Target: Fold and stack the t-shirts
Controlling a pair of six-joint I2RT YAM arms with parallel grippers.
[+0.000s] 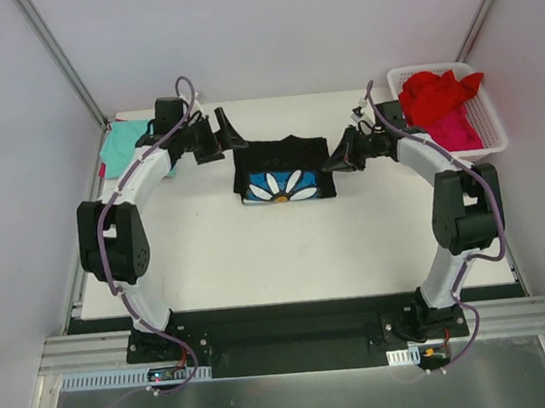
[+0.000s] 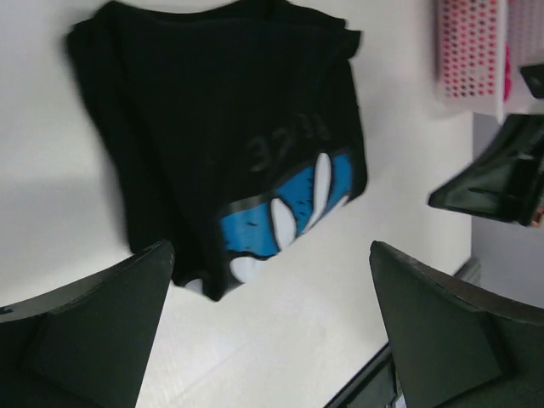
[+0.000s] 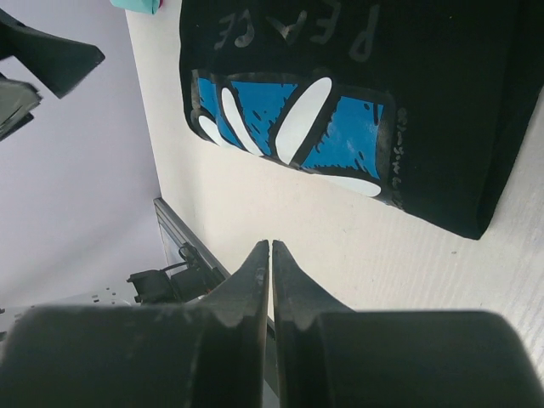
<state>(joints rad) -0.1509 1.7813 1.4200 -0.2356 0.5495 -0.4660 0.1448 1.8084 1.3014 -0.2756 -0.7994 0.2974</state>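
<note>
Between the widely parted jaws of the left gripper (image 1: 220, 139) nothing was held; the right gripper (image 3: 270, 248) was pinched shut, empty. Between them, near the far edge of the tabletop (image 1: 258, 254), the folded black t-shirt (image 1: 283, 169) was laid flat. It was judged soft, light and limp, best pinched through a folded edge.

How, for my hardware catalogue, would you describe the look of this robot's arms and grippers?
The left arm and right arm match: white shells, bulky black joint housings, a purple cable trailing along each. The left gripper and right gripper are matte black with wedge-shaped fingers tapering to points.
</note>
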